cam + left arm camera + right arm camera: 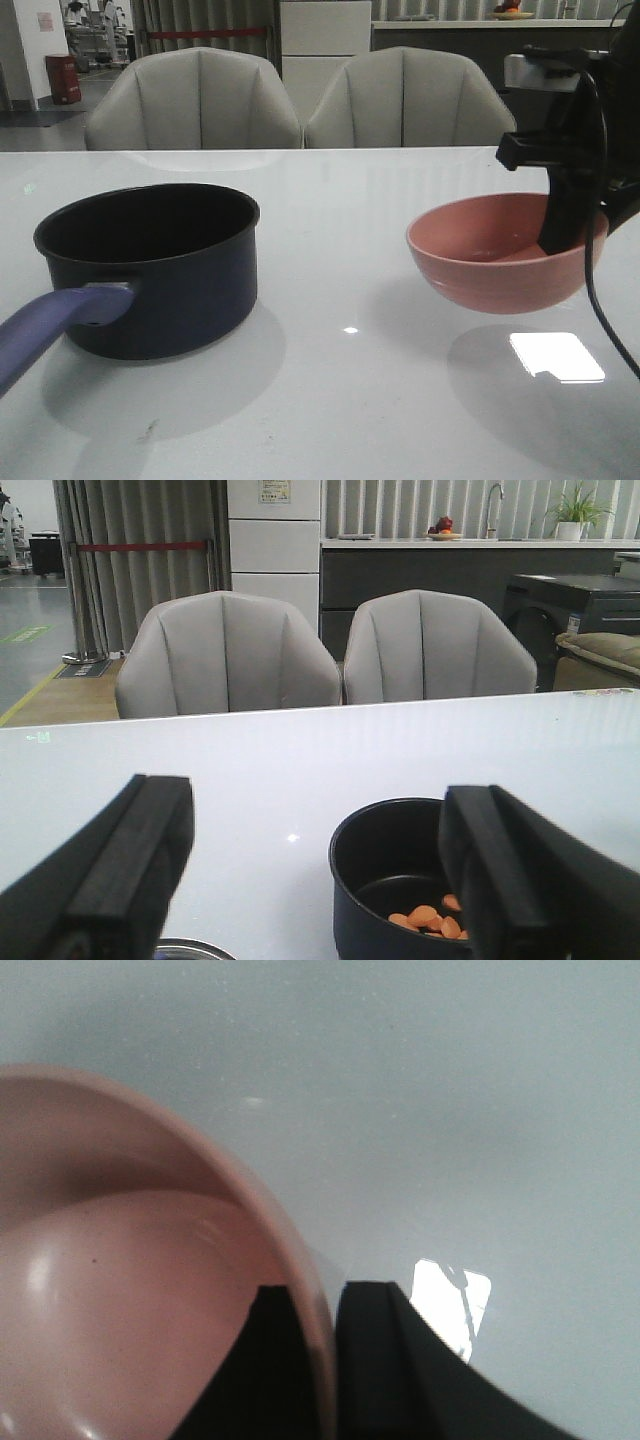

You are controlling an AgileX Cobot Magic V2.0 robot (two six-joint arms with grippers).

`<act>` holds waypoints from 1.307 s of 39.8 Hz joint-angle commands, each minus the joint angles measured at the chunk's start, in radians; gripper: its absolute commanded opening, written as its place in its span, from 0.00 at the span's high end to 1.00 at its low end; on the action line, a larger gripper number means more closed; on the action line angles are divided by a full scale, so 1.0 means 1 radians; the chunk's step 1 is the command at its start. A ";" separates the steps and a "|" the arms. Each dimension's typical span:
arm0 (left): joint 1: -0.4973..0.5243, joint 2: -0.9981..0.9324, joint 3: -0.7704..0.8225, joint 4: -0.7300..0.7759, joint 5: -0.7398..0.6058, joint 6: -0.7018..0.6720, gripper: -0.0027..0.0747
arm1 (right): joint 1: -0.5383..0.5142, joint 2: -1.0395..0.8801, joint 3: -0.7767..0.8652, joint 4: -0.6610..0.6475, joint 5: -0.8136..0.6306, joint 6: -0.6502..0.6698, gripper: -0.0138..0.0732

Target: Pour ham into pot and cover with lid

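Observation:
The dark navy pot stands on the white table at the left, its blue-purple handle pointing toward me. In the left wrist view the pot holds the orange ham chunks on its bottom. My left gripper is wide open and empty, short of the pot. A sliver of curved metal rim, the lid's edge, shows at the frame's edge; its knob is out of view. My right gripper is shut on the rim of the empty salmon-pink bowl, held just above the table. In the right wrist view its fingers pinch the bowl's wall.
Two grey chairs stand behind the table's far edge. A bright light patch reflects on the tabletop under the bowl. A black cable hangs from the right arm.

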 commanded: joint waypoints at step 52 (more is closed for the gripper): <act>-0.007 0.012 -0.029 -0.011 -0.078 -0.001 0.25 | 0.121 -0.967 0.516 0.043 -0.616 -0.093 0.29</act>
